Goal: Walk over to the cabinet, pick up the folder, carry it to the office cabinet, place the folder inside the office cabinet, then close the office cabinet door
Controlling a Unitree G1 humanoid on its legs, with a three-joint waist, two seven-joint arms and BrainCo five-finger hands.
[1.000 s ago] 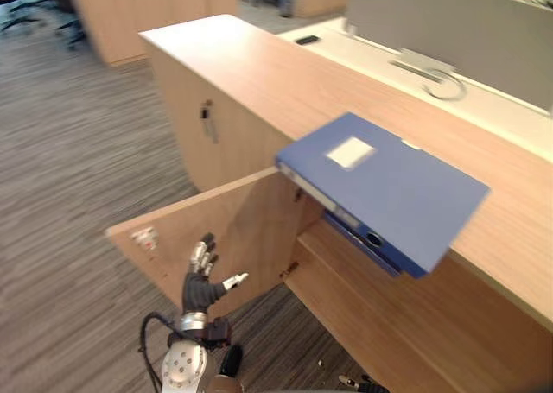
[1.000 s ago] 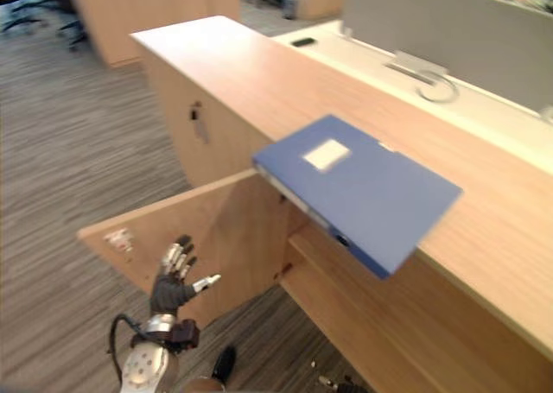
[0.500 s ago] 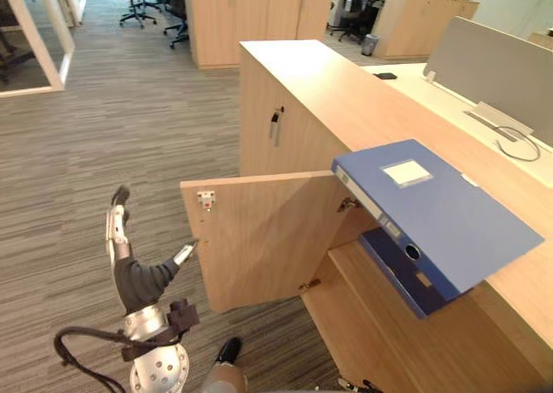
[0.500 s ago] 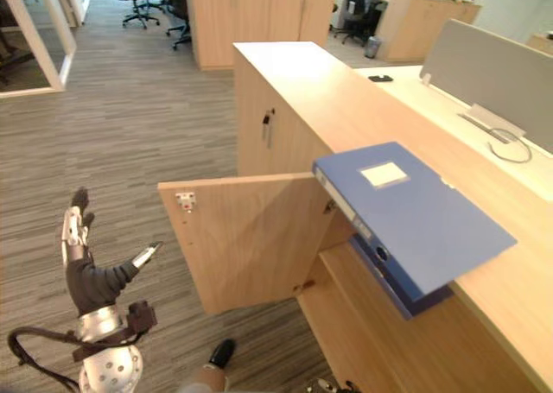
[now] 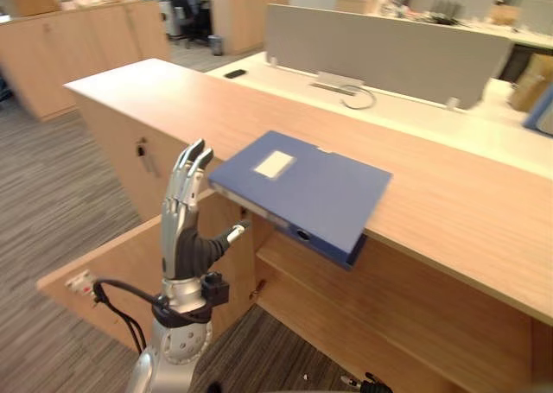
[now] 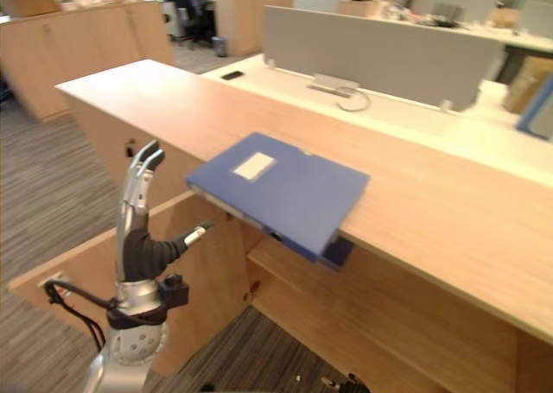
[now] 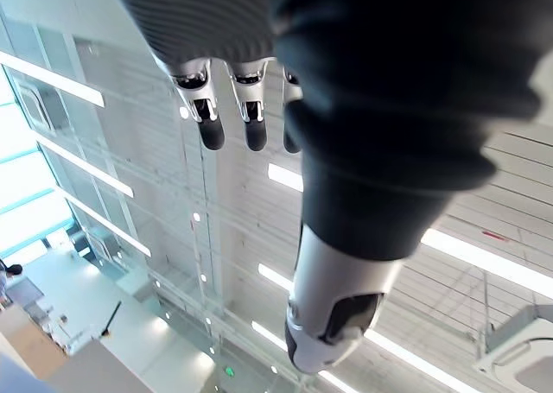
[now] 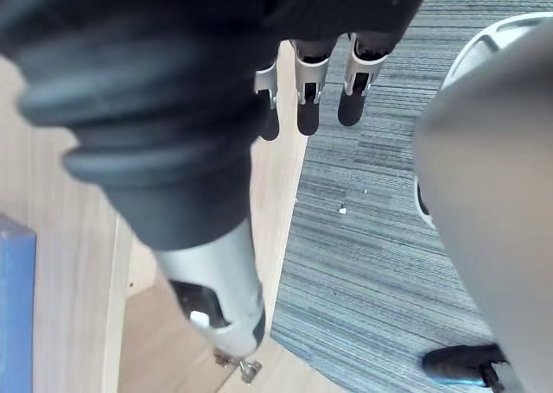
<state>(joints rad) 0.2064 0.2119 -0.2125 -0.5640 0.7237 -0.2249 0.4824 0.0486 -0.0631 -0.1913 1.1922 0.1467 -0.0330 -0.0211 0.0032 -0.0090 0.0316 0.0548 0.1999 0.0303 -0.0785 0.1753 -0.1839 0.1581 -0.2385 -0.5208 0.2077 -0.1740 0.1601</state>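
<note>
The left hand [image 5: 188, 248] has risen nearer the folder [image 5: 311, 186]; the camera has swung.

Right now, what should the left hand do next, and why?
Probably reach the left hand toward the blue folder: it lies untouched on the cabinet top, overhanging the front edge, and the hand is raised open beside it. The right hand hangs open.

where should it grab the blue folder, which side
Take the blue folder by its near edge, from the robot's side: it lies flat but overhangs the cabinet top, so fingers should fit under, thumb on top. The open left hand is closest.
</note>
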